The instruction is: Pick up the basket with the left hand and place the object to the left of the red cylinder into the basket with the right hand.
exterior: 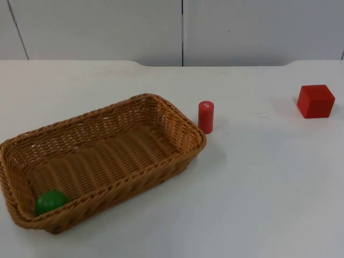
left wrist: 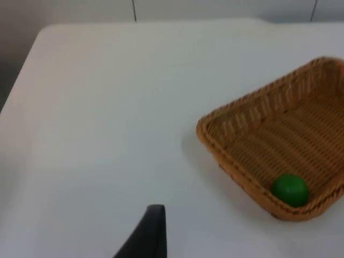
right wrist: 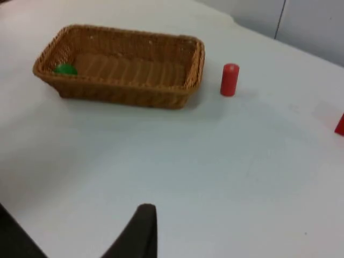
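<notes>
Green ball (exterior: pixel 51 202) sat nearest me, already inside the basket (exterior: pixel 161 105) at its near corner, and the basket rested flat on the table (exterior: pixel 258 188). Just beyond its far right corner stood the red cylinder (exterior: pixel 206 116), upright and almost touching the rim. Further right, well apart, lay the red cube (exterior: pixel 315 100). Both arms waited back from the basket. Of the left gripper I saw one fingertip, so I could not tell its jaws; of the right gripper I saw both fingers, set apart. I judged a careless retreat might clip the cylinder and topple it.
</notes>
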Tool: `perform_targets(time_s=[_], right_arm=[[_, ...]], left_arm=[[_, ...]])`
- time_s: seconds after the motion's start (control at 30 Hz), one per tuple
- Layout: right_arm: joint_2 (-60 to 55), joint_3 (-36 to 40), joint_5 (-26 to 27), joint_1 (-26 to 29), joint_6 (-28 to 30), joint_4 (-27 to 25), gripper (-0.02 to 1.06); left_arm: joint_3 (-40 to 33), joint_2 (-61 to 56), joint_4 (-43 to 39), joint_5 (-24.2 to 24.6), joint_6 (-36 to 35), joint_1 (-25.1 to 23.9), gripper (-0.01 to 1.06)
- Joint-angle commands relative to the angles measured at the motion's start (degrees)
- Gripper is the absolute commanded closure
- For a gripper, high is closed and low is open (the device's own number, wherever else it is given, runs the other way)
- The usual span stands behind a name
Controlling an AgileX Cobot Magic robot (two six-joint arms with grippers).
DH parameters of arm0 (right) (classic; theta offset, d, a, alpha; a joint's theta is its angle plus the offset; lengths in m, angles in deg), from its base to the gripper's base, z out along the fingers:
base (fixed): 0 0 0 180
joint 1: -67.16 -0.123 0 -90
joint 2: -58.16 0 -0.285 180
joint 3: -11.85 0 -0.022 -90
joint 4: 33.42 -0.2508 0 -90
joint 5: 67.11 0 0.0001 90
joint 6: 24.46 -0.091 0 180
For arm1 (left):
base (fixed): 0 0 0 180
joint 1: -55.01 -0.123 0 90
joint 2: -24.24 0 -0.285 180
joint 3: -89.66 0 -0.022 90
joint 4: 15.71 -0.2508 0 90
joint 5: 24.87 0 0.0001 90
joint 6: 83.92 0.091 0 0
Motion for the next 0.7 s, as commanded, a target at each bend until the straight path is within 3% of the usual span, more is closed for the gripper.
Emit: perform_targets(time_s=[0.0, 0.67], right_arm=[[0.1, 2.2, 0.2, 0.1, -0.4, -0.1, -0.01], [0.1, 3.3, 1.9, 0.1, -0.9, -0.1, -0.01]], left_arm=[[-0.4, -0.2, -0.7, 0.3, -0.6, 0.2, 0.00], [-0.3, -0.2, -0.2, 0.3, 0.0, 0.2, 0.00]])
